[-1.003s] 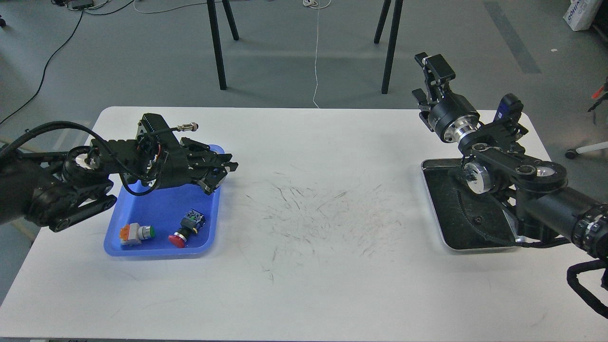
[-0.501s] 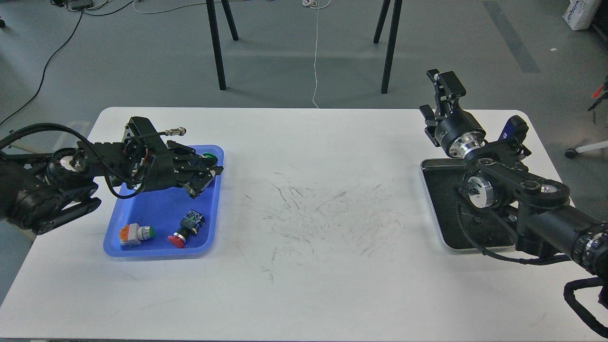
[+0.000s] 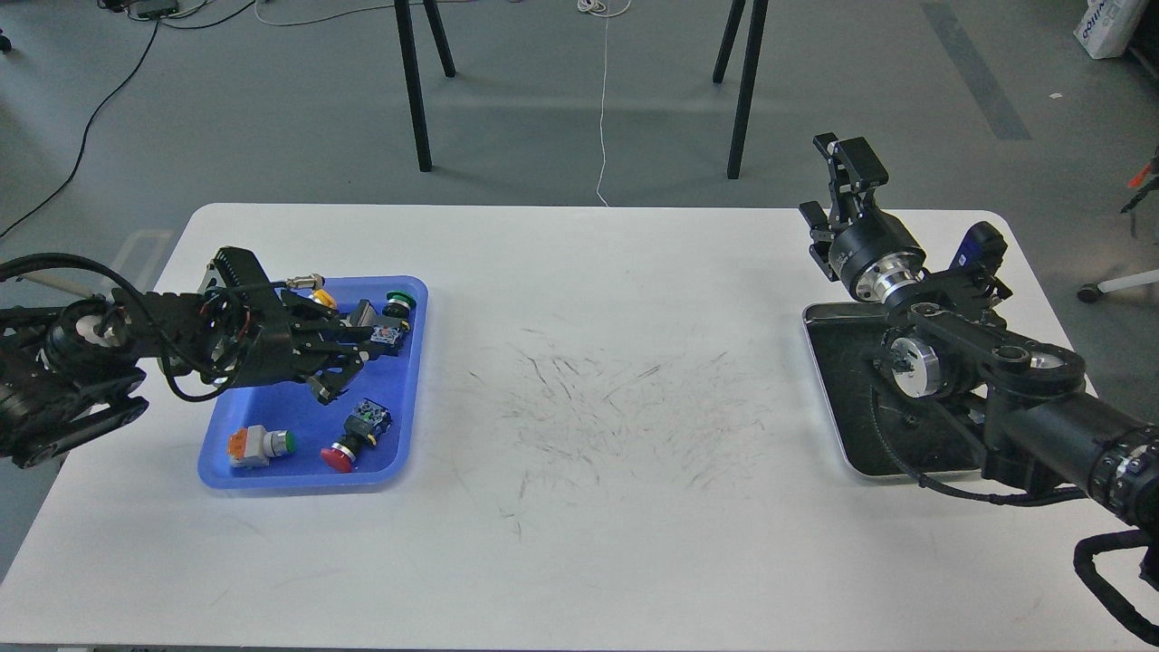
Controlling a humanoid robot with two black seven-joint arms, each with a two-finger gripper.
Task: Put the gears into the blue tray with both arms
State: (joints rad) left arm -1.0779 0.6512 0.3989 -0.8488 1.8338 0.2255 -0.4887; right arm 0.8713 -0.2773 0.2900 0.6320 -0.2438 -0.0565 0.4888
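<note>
My left claw (image 3: 349,367) hangs low over the blue tray (image 3: 272,417), fingers spread apart and holding nothing that I can make out. The tray sits at about 9 o'clock on the white surface (image 3: 579,435). Inside it lie coloured push-button switches: a red-capped switch (image 3: 353,439) and a green-and-orange switch (image 3: 258,445) along the near side, and a green-capped switch (image 3: 397,302) at the far corner, with more parts half hidden behind my fingers. I cannot see any gears in the tray — they are too small, or covered by my arm.

My right claw (image 3: 838,195) is raised at about 2 o'clock, beyond the far edge of the steel tray (image 3: 828,398). It is dark and seen nearly end-on; it is released, its fingers spread wide. A small dark round piece (image 3: 908,419) on the steel tray's scratched bottom may be a gear, though it blends into the black floor.

Hazards, as a judgement:
- The left fingers are just above the switches; any sideways or downward travel could knock one over the rim.
- A black gear on a black floor is easily missed; a misaligned descent would close on nothing or slip off it.
- The right forearm and its cables lie across the steel tray, so they could drag pieces or shift the tray.
</note>
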